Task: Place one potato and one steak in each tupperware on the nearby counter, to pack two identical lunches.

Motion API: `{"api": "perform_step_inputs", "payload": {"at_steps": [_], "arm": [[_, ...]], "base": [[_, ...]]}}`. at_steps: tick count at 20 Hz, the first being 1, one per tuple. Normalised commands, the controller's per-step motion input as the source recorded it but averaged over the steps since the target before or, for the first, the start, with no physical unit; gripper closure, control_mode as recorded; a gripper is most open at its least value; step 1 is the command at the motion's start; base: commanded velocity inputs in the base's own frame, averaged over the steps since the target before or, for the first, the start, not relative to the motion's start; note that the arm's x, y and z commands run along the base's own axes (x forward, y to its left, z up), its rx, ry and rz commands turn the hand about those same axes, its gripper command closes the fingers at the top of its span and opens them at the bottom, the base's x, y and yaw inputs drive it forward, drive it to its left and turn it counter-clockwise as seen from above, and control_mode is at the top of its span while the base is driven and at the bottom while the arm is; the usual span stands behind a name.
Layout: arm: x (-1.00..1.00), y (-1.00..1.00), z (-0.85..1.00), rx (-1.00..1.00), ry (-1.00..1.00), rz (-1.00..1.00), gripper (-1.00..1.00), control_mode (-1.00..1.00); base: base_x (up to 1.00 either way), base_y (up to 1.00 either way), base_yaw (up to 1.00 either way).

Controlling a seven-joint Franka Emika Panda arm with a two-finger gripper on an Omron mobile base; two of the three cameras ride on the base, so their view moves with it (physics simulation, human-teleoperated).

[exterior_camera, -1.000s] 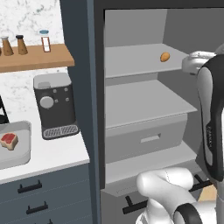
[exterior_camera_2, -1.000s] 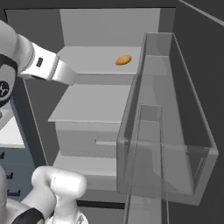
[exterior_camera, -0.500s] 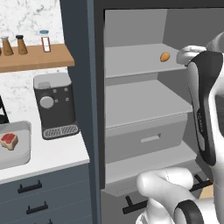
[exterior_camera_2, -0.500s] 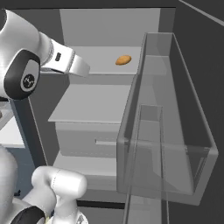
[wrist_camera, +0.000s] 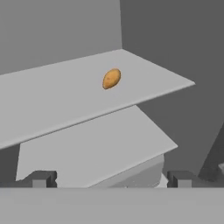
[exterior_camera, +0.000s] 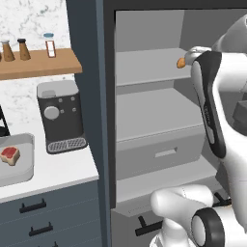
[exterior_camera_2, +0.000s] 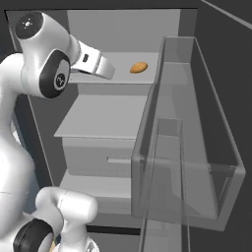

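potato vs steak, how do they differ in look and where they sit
The potato is orange-brown, smooth and oval; the steak is red with pale edging and flatter, blockier. The potato lies bare on the upper fridge shelf; the steak sits inside a pale tupperware on the counter. The potato lies just ahead of the gripper, while the steak is off to the side. Both are single pieces of food, neither held.

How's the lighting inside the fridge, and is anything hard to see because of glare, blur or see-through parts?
Hand view: flat, even grey light, the potato sharp on the upper shelf, no glare. Right base view: the clear door bins show the shelves through them, slightly hazed. Left base view: the arm hides a small part of the potato; the counter is bright.
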Motion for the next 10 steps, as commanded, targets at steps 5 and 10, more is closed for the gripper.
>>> {"api": "perform_step_inputs", "payload": {"at_steps": [5,10], "arm": [[0.59,-0.39,-0.06,0.0,0.0,0.0,-1.0,-1.0],[0.61,-0.28,-0.17,0.0,0.04,0.0,-1.0,-1.0]], "base": [[0.0,0.0,0.0],[0.0,0.0,0.0]]}}
